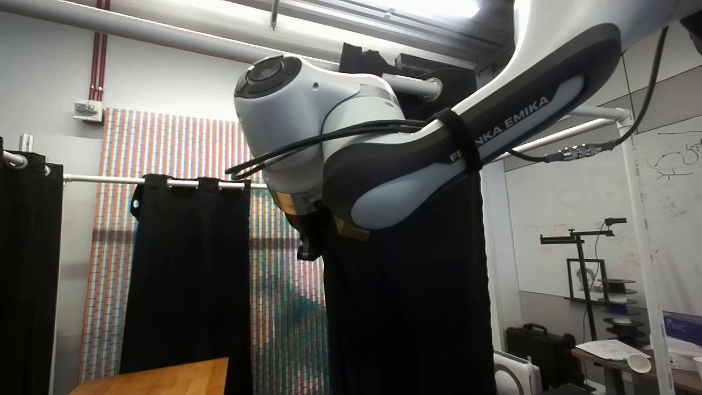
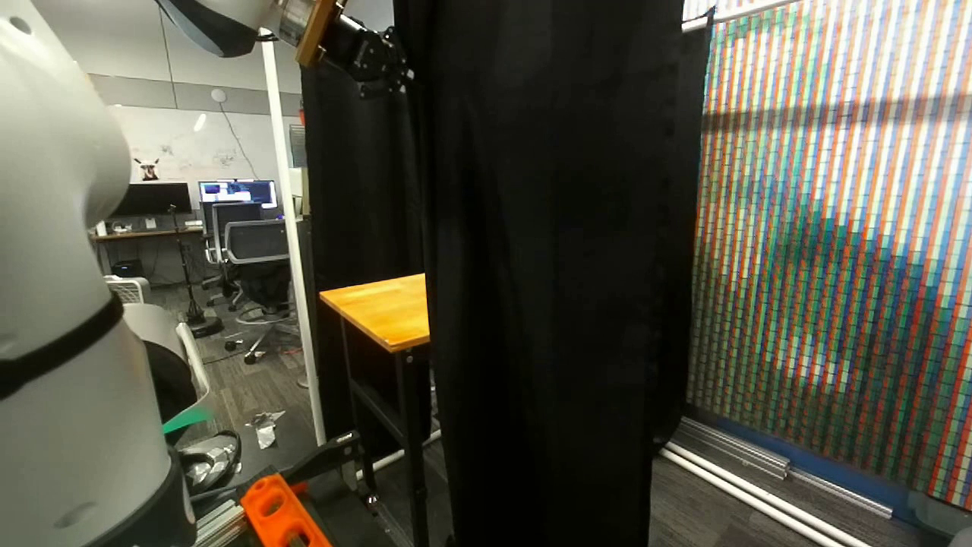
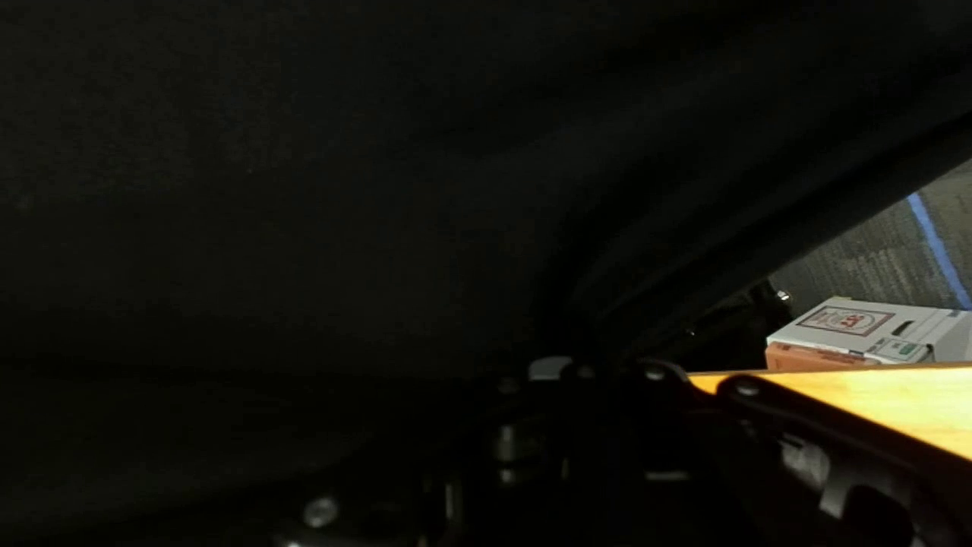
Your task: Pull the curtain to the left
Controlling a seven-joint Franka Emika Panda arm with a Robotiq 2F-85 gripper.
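Note:
The curtain [image 1: 408, 307] is tall, plain and black, with a gathered top near the ceiling. In an exterior view it hangs behind the arm. A broad black curtain panel [image 2: 554, 228] fills the middle of an exterior view. Black fabric [image 3: 304, 190] covers most of the wrist view, and its folds converge at my fingertips. My gripper [image 2: 402, 76] is high up at the panel's left edge. It shows only partly under the wrist in an exterior view [image 1: 308, 251]. In the wrist view the gripper's fingertips [image 3: 607, 372] are close together on the fabric; the pinch itself is dark.
A wooden table [image 2: 380, 304] stands partly behind the black fabric. A white and orange box [image 3: 850, 327] lies beyond its edge. A shorter black curtain [image 1: 186, 274] hangs from a white rod [image 1: 109, 179] before a coloured panel [image 2: 828, 228]. An orange object [image 2: 281, 509] lies near the robot base.

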